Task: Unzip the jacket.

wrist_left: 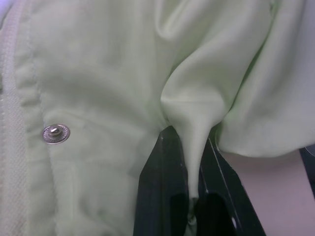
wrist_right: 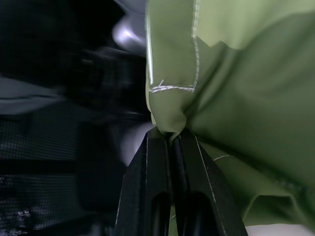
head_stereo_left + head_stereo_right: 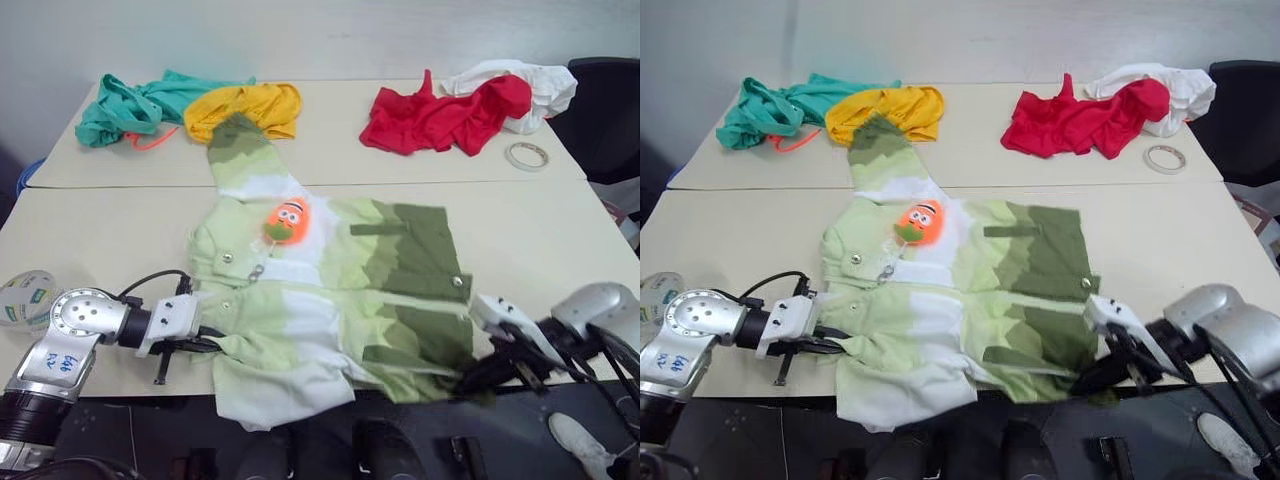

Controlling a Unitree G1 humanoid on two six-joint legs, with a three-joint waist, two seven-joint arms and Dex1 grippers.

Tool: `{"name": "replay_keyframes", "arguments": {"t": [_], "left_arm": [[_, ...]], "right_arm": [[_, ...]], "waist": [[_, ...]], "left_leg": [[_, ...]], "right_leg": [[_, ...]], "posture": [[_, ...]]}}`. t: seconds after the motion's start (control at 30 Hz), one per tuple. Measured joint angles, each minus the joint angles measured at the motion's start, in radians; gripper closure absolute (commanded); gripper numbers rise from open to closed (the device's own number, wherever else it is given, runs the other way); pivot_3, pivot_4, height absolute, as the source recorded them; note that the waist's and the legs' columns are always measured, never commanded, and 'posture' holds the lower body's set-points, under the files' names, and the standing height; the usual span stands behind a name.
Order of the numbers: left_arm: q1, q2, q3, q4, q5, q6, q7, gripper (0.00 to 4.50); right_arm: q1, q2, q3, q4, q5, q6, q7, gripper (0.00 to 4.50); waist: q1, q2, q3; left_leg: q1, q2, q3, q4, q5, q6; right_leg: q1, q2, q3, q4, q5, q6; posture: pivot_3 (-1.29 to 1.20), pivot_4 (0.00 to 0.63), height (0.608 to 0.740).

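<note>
Spread flat across the near half of the bench [image 3: 560,230]: the jacket [image 3: 330,300], banded pale green, white and olive, a sleeve pointing toward the far side, hem hanging slightly over the near edge. Resting on the white chest band just below the collar: an orange toy zipper pull [image 3: 287,221]. Visible along the front: snap buttons [image 3: 228,258], one more by the olive panel.

At the jacket's pale green side, on the robot's left: the left pincer [image 3: 205,338], pressed together on a fold of pale green cloth; seen from the left wrist view with the fabric gathered into a ridge between the black fingers [image 1: 162,187], a snap [image 1: 55,133] just beside.

At the olive corner near the bench's front edge, on the robot's right: the right pincer [image 3: 478,378], clamped on a bunched bit of olive hem; shown in the right wrist view with the stitched edge squeezed between its fingers [image 2: 150,187].

Across the far half of the bench: a teal garment [image 3: 140,105] touching a yellow garment [image 3: 250,108], the latter touching the sleeve's cuff. Well apart to the right: a red garment [image 3: 440,115] lying partly over a white garment [image 3: 520,85]. Near these: a roll of tape [image 3: 526,155]. At the left edge of the bench, near the left arm: another tape roll [image 3: 25,297]
</note>
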Motion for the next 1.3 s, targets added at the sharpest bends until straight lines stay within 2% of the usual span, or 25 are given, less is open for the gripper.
{"name": "replay_keyframes", "arguments": {"t": [0.07,0.17,0.27,0.37,0.43,0.47,0.57,0.63,0.77,0.87,0.93,1.03,1.13,1.27,1.3], "left_arm": [[0.004,0.000,0.002,0.009,0.002,-0.004,0.003,4.50],[0.061,0.023,0.040,-0.030,-0.067,0.147,0.005,3.76],[0.125,0.060,0.094,-0.104,-0.140,0.284,0.011,2.84],[0.220,0.096,0.210,-0.192,-0.242,0.450,0.029,1.84],[0.252,0.115,0.287,-0.223,-0.308,0.554,0.043,1.20],[0.270,0.122,0.332,-0.240,-0.349,0.613,0.052,0.96],[0.264,0.130,0.434,-0.260,-0.447,0.760,0.089,0.02],[0.219,0.109,0.449,-0.265,-0.453,0.767,0.125,0.02],[0.036,0.003,0.355,-0.206,-0.316,0.529,0.202,0.02],[-0.048,-0.052,0.229,-0.101,-0.169,0.345,0.216,0.02],[-0.088,-0.081,0.166,-0.031,-0.104,0.259,0.216,0.02],[-0.117,-0.098,0.119,0.031,-0.059,0.199,0.214,0.02],[-0.121,-0.098,0.114,0.048,-0.050,0.183,0.207,0.02],[-0.091,-0.094,0.109,0.048,-0.044,0.186,0.202,0.02],[-0.078,-0.092,0.108,0.048,-0.040,0.190,0.202,0.00]], "right_arm": [[0.047,0.079,-0.062,-0.019,-0.006,-0.007,-0.111,3.97],[0.122,0.096,-0.138,-0.026,-0.006,-0.049,-0.133,3.03],[0.155,0.097,-0.232,-0.021,0.022,-0.063,-0.118,2.05],[0.161,0.087,-0.356,-0.006,0.121,-0.010,-0.070,0.95],[0.127,0.081,-0.421,0.018,0.182,0.037,-0.057,0.22],[0.074,0.078,-0.425,0.036,0.222,0.082,-0.054,0.01],[-0.177,0.101,-0.415,0.105,0.322,0.195,-0.097,0.00],[-0.332,0.197,-0.365,0.140,0.297,0.180,-0.155,0.00],[-0.565,0.522,-0.104,0.277,0.034,-0.012,-0.323,0.00],[-0.688,0.712,0.068,0.468,-0.189,-0.161,-0.445,0.00],[-0.760,0.826,0.138,0.612,-0.301,-0.250,-0.508,0.00],[-0.843,0.960,0.160,0.823,-0.386,-0.341,-0.566,0.00],[-0.910,1.062,0.155,1.011,-0.433,-0.410,-0.580,0.00],[-0.960,1.144,0.150,1.181,-0.478,-0.472,-0.584,0.00],[-0.973,1.155,0.147,1.219,-0.494,-0.488,-0.587,0.18]], "waist": [[0.000,-0.002,0.000],[0.003,0.000,0.001],[0.002,0.000,0.001],[0.000,0.000,0.001],[0.001,0.000,0.001],[0.001,0.000,0.001],[-0.004,0.003,0.003],[-0.007,0.003,0.002],[-0.014,0.003,0.002],[-0.019,0.003,0.002],[-0.026,0.002,0.001],[-0.036,0.001,0.001],[-0.051,0.000,0.001],[-0.054,0.001,0.001],[-0.054,0.001,0.001]], "left_leg": [[0.007,0.001,-0.001,-0.002,-0.003,0.004],[0.007,0.001,-0.001,-0.004,-0.003,0.005],[0.006,0.001,-0.003,-0.004,-0.001,0.000],[0.004,0.001,-0.004,-0.004,-0.001,0.000],[0.003,0.001,-0.005,-0.004,0.000,0.000],[0.003,0.001,-0.005,-0.004,0.000,0.000],[0.003,0.001,-0.006,-0.004,-0.001,0.004],[0.004,0.001,-0.007,-0.006,-0.001,0.003],[0.001,-0.001,-0.005,-0.007,0.004,-0.004],[-0.007,-0.003,0.002,-0.005,0.006,-0.003],[-0.014,-0.004,0.004,-0.003,0.006,-0.001],[-0.015,-0.005,0.006,-0.001,0.004,0.002],[-0.015,-0.007,0.006,0.000,0.005,0.004],[-0.013,-0.006,0.006,0.001,0.007,0.003],[-0.011,-0.006,0.006,0.001,0.007,0.003]], "right_leg": [[0.008,0.000,0.002,-0.003,0.001,-0.001],[0.007,-0.003,0.004,-0.003,0.002,-0.001],[0.007,-0.003,0.003,-0.005,0.002,-0.002],[0.007,-0.003,0.002,-0.009,0.002,-0.002],[0.007,-0.003,0.002,-0.010,0.002,-0.001],[0.008,-0.003,0.001,-0.010,0.002,-0.002],[0.007,-0.004,0.001,-0.011,0.004,-0.004],[0.008,-0.004,0.000,-0.011,0.004,-0.004],[0.002,-0.003,-0.001,-0.009,0.005,-0.004],[-0.011,-0.003,-0.003,0.007,0.005,-0.003],[-0.018,-0.003,-0.012,0.009,0.005,-0.003],[-0.021,-0.006,-0.026,0.013,0.005,-0.003],[-0.020,-0.008,-0.027,0.013,0.005,-0.003],[-0.017,-0.009,-0.026,0.014,0.005,-0.003],[-0.016,-0.009,-0.025,0.014,0.005,-0.003]], "posture": [[0.00,0.150,0.740],[0.00,0.150,0.740],[0.00,0.150,0.740],[0.00,0.150,0.740],[0.00,0.150,0.740],[0.00,0.150,0.740],[0.00,0.150,0.740],[0.00,0.150,0.740],[0.00,0.150,0.740],[0.00,0.150,0.740],[0.00,0.150,0.740],[0.00,0.150,0.740],[0.00,0.150,0.740],[0.00,0.150,0.740],[0.00,0.150,0.740]]}}
